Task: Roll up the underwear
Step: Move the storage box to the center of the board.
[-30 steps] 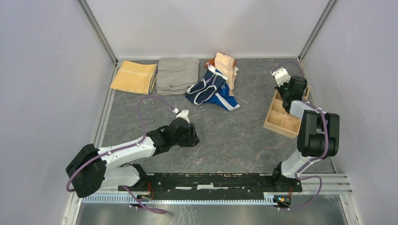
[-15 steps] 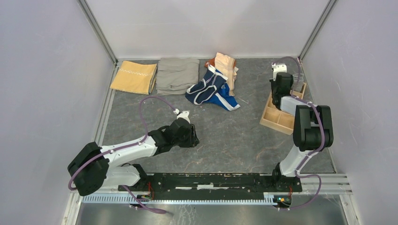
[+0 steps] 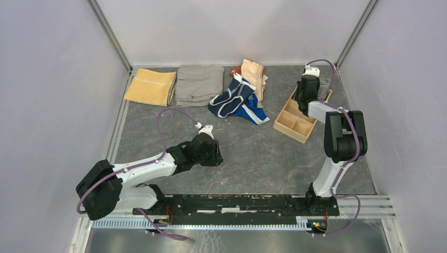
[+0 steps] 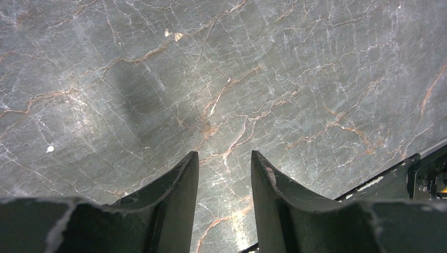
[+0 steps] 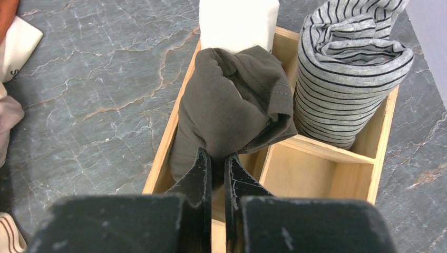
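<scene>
A rolled dark grey-brown underwear (image 5: pixel 232 100) sits in a compartment of the wooden box (image 5: pixel 322 149). My right gripper (image 5: pixel 217 156) is shut on its near end. In the top view that gripper (image 3: pixel 304 99) hangs over the far end of the box (image 3: pixel 295 127). A navy underwear with white trim (image 3: pixel 231 98) lies in a heap with a bright blue piece (image 3: pixel 256 114) and a peach piece (image 3: pixel 254 74) at the back middle. My left gripper (image 3: pixel 216 154) hovers low over bare table with its fingers apart, and in its own view the gripper (image 4: pixel 224 157) holds nothing.
A striped grey roll (image 5: pixel 348 68) and a white roll (image 5: pixel 240 21) fill other compartments of the box. A folded mustard-yellow cloth (image 3: pixel 150 87) and a folded grey-khaki cloth (image 3: pixel 199 84) lie at the back left. Enclosure walls stand close on both sides.
My right gripper has swung left and toward the back, and the wooden box has slid and turned left with it. The left arm has stayed still.
</scene>
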Controlling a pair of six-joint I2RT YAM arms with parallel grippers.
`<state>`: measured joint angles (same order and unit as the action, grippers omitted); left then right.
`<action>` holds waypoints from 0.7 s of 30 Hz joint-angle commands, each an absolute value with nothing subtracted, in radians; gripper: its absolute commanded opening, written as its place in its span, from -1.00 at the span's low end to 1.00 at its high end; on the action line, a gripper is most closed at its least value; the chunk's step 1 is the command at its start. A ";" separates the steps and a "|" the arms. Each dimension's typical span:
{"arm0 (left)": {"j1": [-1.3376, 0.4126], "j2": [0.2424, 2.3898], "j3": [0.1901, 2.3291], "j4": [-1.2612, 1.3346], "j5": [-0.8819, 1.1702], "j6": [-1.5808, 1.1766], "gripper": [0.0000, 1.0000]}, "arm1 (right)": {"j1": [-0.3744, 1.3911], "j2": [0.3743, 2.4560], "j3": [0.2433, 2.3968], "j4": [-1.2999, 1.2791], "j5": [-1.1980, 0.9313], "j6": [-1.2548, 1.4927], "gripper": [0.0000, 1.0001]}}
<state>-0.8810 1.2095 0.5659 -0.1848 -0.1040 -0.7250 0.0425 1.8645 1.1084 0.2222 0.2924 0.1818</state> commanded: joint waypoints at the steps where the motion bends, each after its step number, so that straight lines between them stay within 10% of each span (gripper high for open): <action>1: -0.876 1.196 0.594 -0.179 -0.127 -0.676 -0.05 | 0.051 1.810 1.099 0.167 0.214 0.025 -1.00; 21: -0.876 1.184 0.586 -0.180 -0.130 -0.669 -0.08 | -0.074 1.746 1.178 0.008 -0.200 -0.634 -1.00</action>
<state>-0.8810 1.2076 0.5659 -0.1852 -0.1059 -0.7238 -0.0467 1.7638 1.1130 0.0494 -0.0822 -0.5133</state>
